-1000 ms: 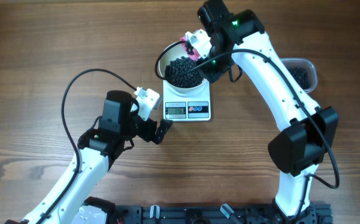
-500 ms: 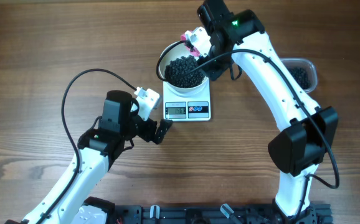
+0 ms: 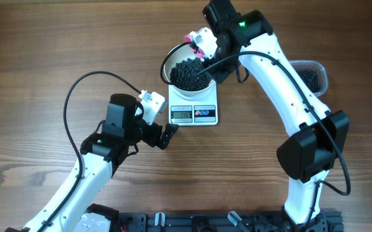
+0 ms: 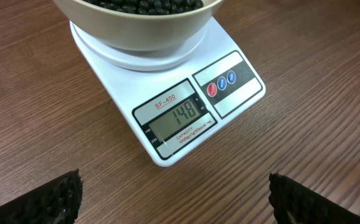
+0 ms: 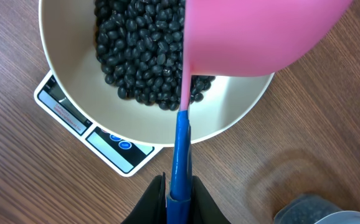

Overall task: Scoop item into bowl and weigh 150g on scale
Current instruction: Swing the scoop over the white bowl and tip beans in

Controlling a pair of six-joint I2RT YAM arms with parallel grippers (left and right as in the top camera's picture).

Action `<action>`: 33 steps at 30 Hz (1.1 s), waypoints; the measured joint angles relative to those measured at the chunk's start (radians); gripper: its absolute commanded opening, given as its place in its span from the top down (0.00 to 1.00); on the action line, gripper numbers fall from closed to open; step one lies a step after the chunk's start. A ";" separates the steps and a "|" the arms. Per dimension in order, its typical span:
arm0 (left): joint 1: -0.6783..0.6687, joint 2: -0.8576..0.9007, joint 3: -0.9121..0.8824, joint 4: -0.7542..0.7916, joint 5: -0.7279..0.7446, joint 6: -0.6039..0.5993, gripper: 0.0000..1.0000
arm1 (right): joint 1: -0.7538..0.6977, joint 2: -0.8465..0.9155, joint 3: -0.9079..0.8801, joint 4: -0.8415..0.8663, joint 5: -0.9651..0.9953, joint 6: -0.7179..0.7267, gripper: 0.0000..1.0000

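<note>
Seen best from the left wrist: 148 on the screen of the scale [image 4: 167, 106], just ahead of the wide-open left gripper [image 4: 174, 198], with nothing between its two black fingers. Seen well only from the right wrist: a pink scoop [image 5: 255, 37] with a blue handle, pinched tight in the right gripper [image 5: 180, 194] and held out ahead of it, over the bowl [image 5: 68, 93]. Seen best from above: a clear tub [image 3: 311, 76] off beside the right arm. In the white bowl, on top of the scale, a heap of black beans [image 5: 139, 50], partly under the scoop. In the tub, some more of them. Left arm low and bent, pointing at the scale, not touching it. Right arm stretched out long, wrist turned down over the bowl.
</note>
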 measured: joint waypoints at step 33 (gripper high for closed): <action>0.000 0.000 0.000 0.000 0.000 0.000 0.00 | 0.066 0.000 0.000 0.008 0.108 0.001 0.96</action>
